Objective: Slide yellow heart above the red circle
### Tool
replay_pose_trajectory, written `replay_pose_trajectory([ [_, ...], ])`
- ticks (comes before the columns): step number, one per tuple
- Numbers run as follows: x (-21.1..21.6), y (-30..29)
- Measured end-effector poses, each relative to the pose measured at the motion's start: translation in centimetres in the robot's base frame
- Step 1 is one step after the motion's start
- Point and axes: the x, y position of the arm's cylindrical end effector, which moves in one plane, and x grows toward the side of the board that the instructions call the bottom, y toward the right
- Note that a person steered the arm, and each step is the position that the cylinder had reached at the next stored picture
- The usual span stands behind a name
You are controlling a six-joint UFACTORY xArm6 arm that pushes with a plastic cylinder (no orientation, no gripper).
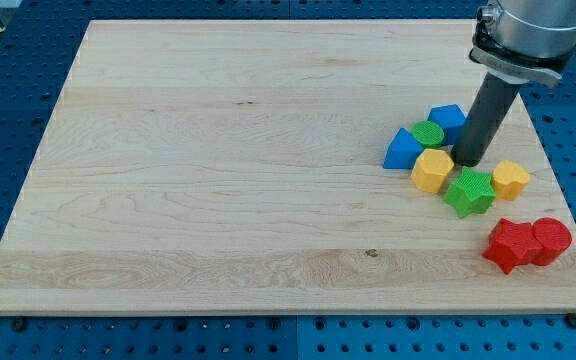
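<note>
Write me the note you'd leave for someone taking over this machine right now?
No claw here: my tip is down in the cluster at the view's right, between the yellow hexagon, green star and blue cube.
Yellow heart sits just right of the star, apart from my tip.
Red circle is lower right, beside the red star.
Done: nothing visible yet.
Left: slide the heart right until it is directly above the circle.

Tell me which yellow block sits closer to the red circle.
The yellow heart, right of the green star. The other yellow block lies left of my tip.
</note>
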Motion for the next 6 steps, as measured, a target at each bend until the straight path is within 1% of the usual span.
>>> replay_pose_trajectory([
  [2,2.3,1.7],
  [5,5.7,2.0],
  [6,3.9,1.2],
])
